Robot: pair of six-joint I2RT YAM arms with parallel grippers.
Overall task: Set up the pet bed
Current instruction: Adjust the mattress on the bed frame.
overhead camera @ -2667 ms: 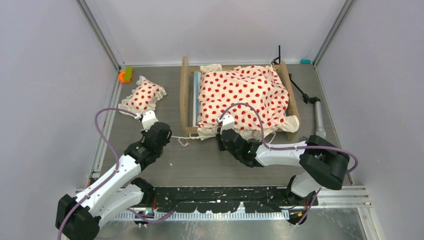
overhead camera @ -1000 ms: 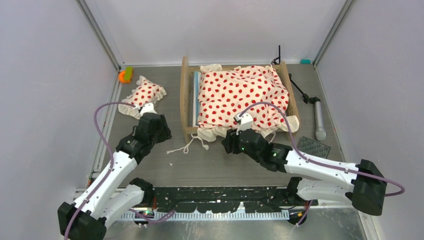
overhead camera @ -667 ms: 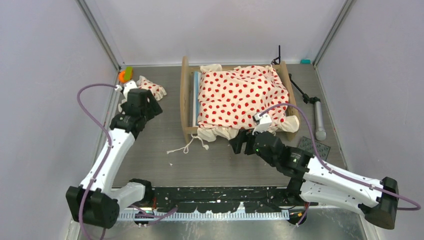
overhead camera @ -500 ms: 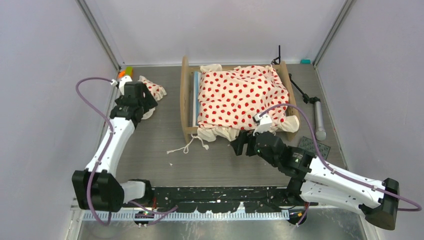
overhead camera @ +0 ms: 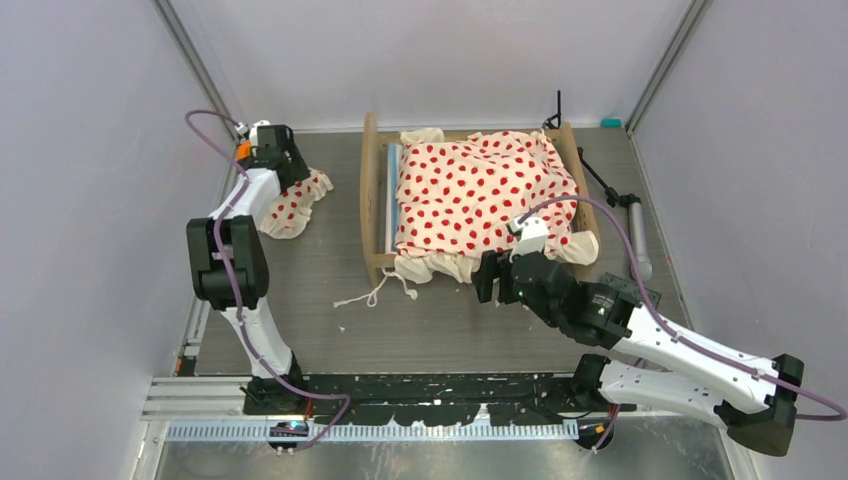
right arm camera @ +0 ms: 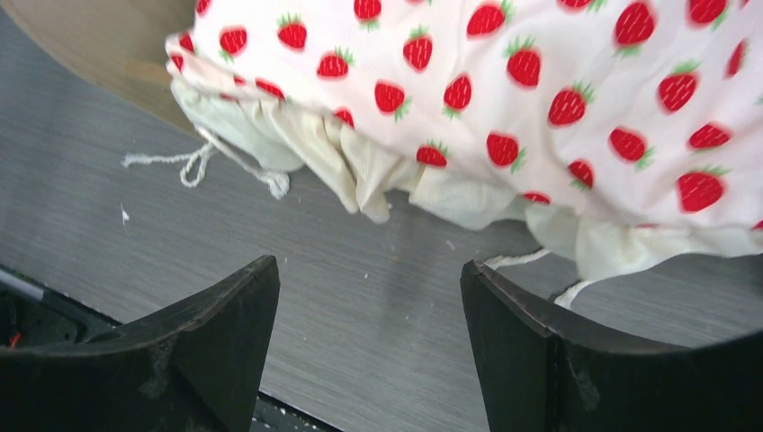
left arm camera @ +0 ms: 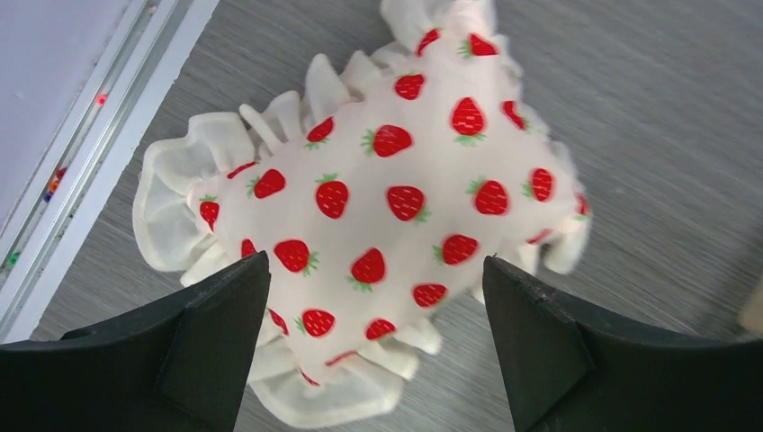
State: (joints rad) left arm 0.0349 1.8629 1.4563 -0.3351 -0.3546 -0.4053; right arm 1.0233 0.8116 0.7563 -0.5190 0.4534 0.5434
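From above, the pet bed [overhead camera: 372, 205] stands at the far middle of the table [overhead camera: 440, 330]. Its red-spotted bedding [overhead camera: 480, 185] is heaped over the mattress and spills over the near side. My left tool [overhead camera: 285, 165] reaches into the far left corner, over the small ruffled pillow [overhead camera: 295, 205]. The pillow lies on the table to the left of the bed, apart from it. My right tool [overhead camera: 493, 280] is raised just in front of the bed's near side, beside the hanging ruffle.

On the left wrist camera, my left tool [left arm camera: 373, 265] has its fingers spread wide and grips nothing. The pillow [left arm camera: 396, 171] lies flat on the table beneath, spanning the gap between them.

On the right wrist camera, my right tool [right arm camera: 367, 268] also stands wide apart and holds nothing. The bedding [right arm camera: 540, 72] hangs just ahead of it, with the ruffle down on the table. A white cord [right arm camera: 193, 162] trails to the left, and the bed's wood shows at the upper left.
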